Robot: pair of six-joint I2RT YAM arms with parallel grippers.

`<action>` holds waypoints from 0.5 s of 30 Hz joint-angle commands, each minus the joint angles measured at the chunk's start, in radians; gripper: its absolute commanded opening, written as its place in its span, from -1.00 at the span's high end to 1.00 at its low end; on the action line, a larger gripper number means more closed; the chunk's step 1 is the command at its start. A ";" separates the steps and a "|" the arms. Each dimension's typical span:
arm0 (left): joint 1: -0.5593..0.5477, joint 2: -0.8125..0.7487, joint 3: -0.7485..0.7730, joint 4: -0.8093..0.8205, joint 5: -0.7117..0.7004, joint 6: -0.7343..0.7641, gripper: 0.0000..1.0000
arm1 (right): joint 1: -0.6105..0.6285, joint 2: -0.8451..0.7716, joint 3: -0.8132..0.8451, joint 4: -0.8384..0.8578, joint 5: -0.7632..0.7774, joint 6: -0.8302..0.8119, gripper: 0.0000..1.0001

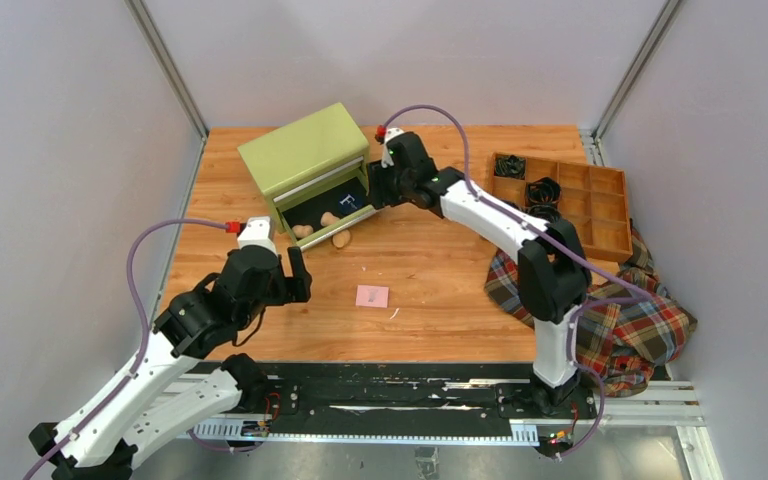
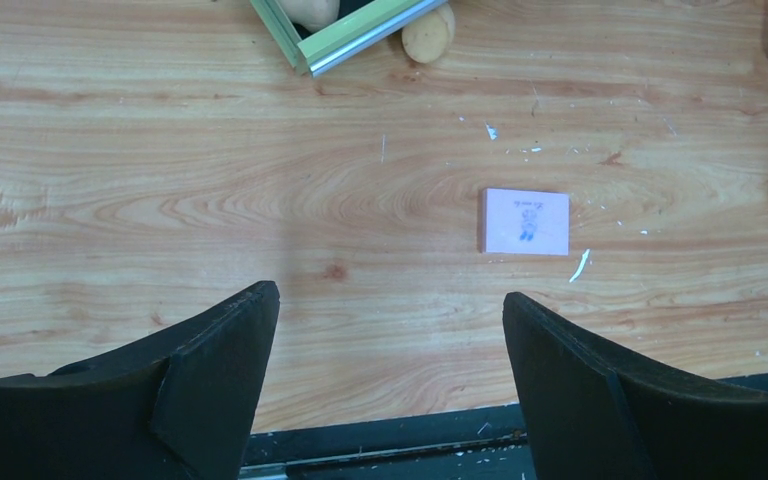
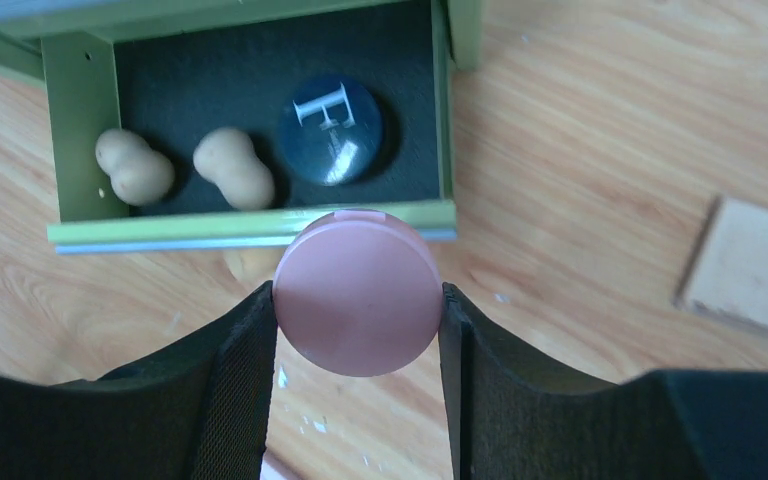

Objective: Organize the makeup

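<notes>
Only 1 legible mark: big silver serif "F" on lid of navy round glossy compact (image 3: 338,130), straight ahead of right claw (image 3: 357,305). Pink square flat pad (image 2: 525,222), ahead-right of left claw (image 2: 388,297): tiny print w/ small figure, too small to read.

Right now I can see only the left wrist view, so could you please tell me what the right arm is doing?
Observer: The right end effector is shut on the pink round disc, at the front edge of the open green drawer.
Operator: Thank you. What lies inside that drawer?
Observer: Two tan sponges and a navy round compact, side by side on its black lining.
Operator: And what is further off on the right?
Observer: A wooden tray with compartments, some holding black coiled bands.
</notes>
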 commanded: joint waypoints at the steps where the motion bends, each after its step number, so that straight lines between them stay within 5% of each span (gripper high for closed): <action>1: 0.006 -0.030 0.032 -0.029 -0.025 -0.014 -0.74 | 0.034 0.149 0.133 0.025 -0.010 0.034 0.35; 9: 0.006 -0.062 0.025 -0.056 -0.012 -0.033 -0.73 | 0.043 0.338 0.331 0.053 0.011 0.074 0.22; 11: 0.006 -0.066 0.017 -0.056 -0.014 -0.035 -0.73 | 0.044 0.365 0.360 0.051 0.011 0.081 0.02; 13: 0.006 -0.061 0.015 -0.054 -0.019 -0.036 -0.73 | 0.046 0.396 0.400 0.022 0.003 0.086 -0.41; 15: 0.006 -0.051 0.016 -0.054 -0.022 -0.034 -0.73 | 0.052 0.404 0.423 -0.001 0.000 0.083 -0.57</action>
